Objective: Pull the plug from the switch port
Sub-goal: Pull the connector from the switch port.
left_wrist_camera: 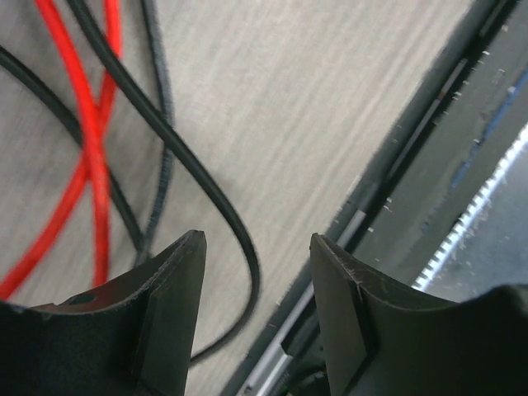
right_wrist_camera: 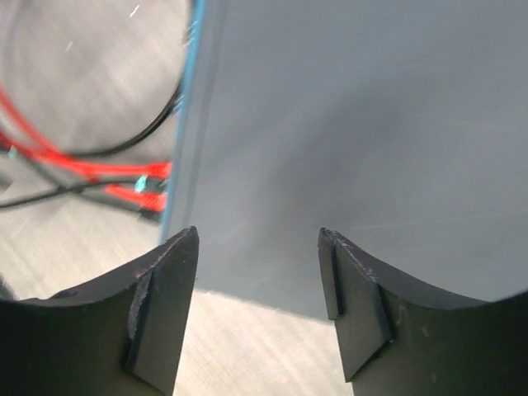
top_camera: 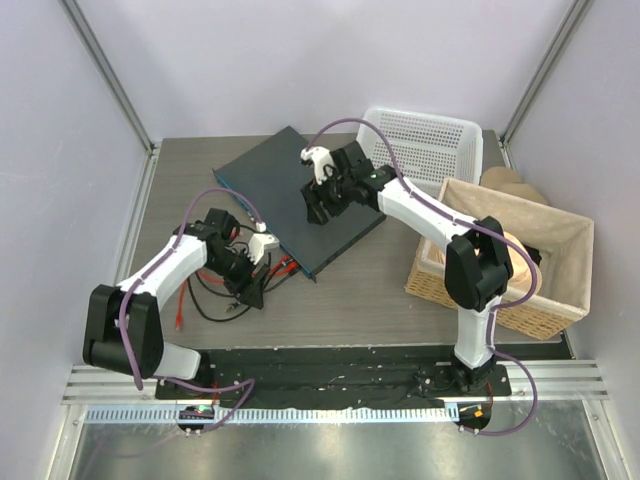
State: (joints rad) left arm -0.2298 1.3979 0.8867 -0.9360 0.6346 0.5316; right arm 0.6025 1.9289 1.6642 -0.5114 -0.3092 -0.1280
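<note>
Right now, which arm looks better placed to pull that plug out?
Left. The left gripper, open, hangs over the red and black cables beside the switch's socket edge; the right gripper is above the switch's flat top, away from the plugs.

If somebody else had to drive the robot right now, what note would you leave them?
Left gripper: fingers open, holding nothing, above the loose black cable and thin red cables on the grey wood-look table.
Right gripper: fingers open, holding nothing, hovering over the large flat dark slate-grey metal switch box.
The red cables reach the switch's bluish front edge; their plugs look seated in the sockets.
Done: nothing pulled yet.
Left: grip a plug, probably steady the switch, and pull it out.
</note>
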